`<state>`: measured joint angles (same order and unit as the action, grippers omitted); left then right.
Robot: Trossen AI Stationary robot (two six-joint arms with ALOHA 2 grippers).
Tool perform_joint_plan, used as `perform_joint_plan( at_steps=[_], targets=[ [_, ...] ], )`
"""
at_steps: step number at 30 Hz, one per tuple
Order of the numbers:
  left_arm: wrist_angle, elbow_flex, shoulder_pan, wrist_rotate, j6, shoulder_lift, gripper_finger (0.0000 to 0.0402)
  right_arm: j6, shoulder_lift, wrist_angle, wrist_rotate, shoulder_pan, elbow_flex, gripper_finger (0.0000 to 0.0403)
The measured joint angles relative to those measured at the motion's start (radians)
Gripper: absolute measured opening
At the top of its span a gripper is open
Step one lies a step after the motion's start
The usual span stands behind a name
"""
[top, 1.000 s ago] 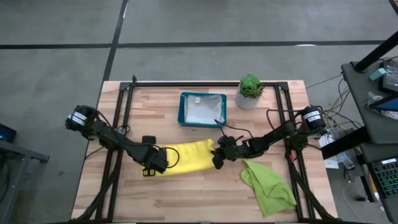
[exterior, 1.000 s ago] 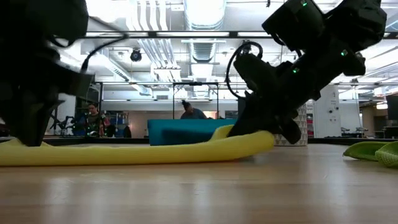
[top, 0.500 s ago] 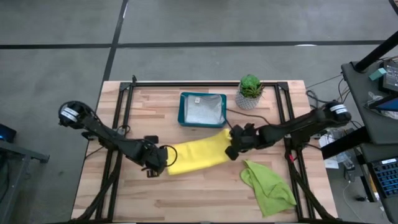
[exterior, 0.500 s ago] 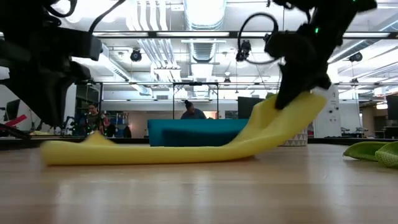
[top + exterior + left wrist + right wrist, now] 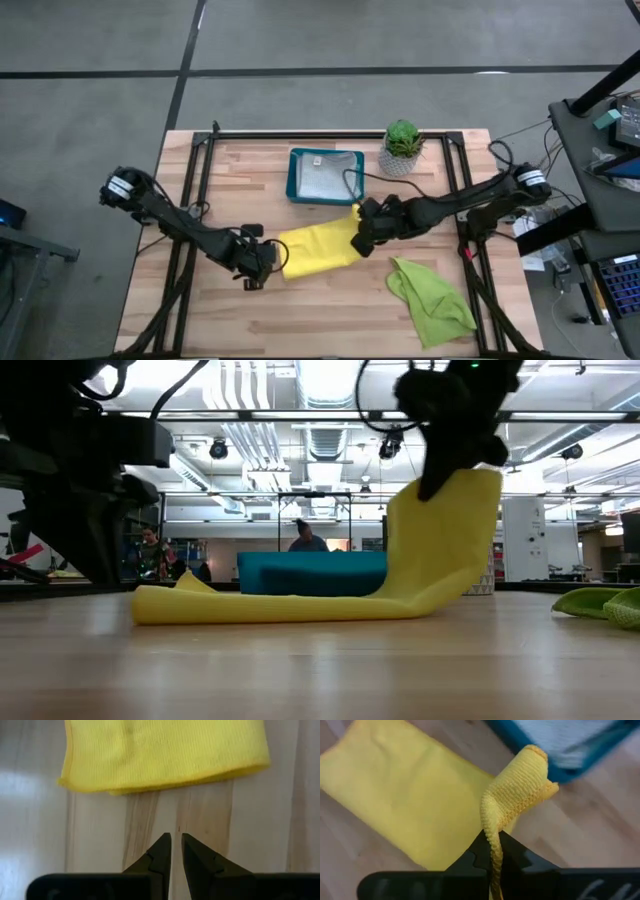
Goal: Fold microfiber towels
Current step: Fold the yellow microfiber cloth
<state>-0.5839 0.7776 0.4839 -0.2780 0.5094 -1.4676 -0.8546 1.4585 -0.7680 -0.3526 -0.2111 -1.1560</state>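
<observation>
The yellow towel point(image 5: 318, 247) lies folded near the middle of the counter point(image 5: 200, 320) in the high view, just below the teal tray point(image 5: 326, 176). The right hand point(image 5: 362, 240) is clamped on the towel's right end and holds that end lifted; in the low view the cloth point(image 5: 440, 530) rises steeply at centre right while the rest of it lies flat on the wood. In the right wrist view, the pinched edge point(image 5: 515, 800) stands bunched between the dark fingers.

The left hand point(image 5: 262, 266) sits at the towel's left end, at lower left of centre in the high view. Its fingers point(image 5: 159, 852) are nearly together with a thin gap, holding nothing, just short of the towel's edge point(image 5: 165, 750).

A lime green towel point(image 5: 432, 300) lies crumpled at the lower right of the high view. A pale cloth point(image 5: 328, 178) rests inside the tray, and a potted plant point(image 5: 402, 146) stands just right of it.
</observation>
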Motion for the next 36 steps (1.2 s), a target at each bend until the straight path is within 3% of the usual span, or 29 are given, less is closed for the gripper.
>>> perform_joint_plan(
  at_steps=[12,26,31,36],
  targets=[
    [0.127,0.002,0.005,-0.042,-0.049,-0.134,0.0031,0.062,0.371,0.108,0.021,-0.003,-0.299,0.0009],
    [0.133,0.004,0.016,-0.050,-0.044,-0.139,0.0031,0.211,0.734,0.110,0.013,-0.004,-0.722,0.0009],
    [0.133,0.003,0.016,-0.053,-0.043,-0.139,0.0031,0.238,0.811,0.059,0.016,-0.004,-0.844,0.0034],
    [0.132,0.003,0.017,-0.056,-0.043,-0.139,0.0031,0.243,0.854,0.011,0.018,-0.002,-0.909,0.0088]
  ],
)
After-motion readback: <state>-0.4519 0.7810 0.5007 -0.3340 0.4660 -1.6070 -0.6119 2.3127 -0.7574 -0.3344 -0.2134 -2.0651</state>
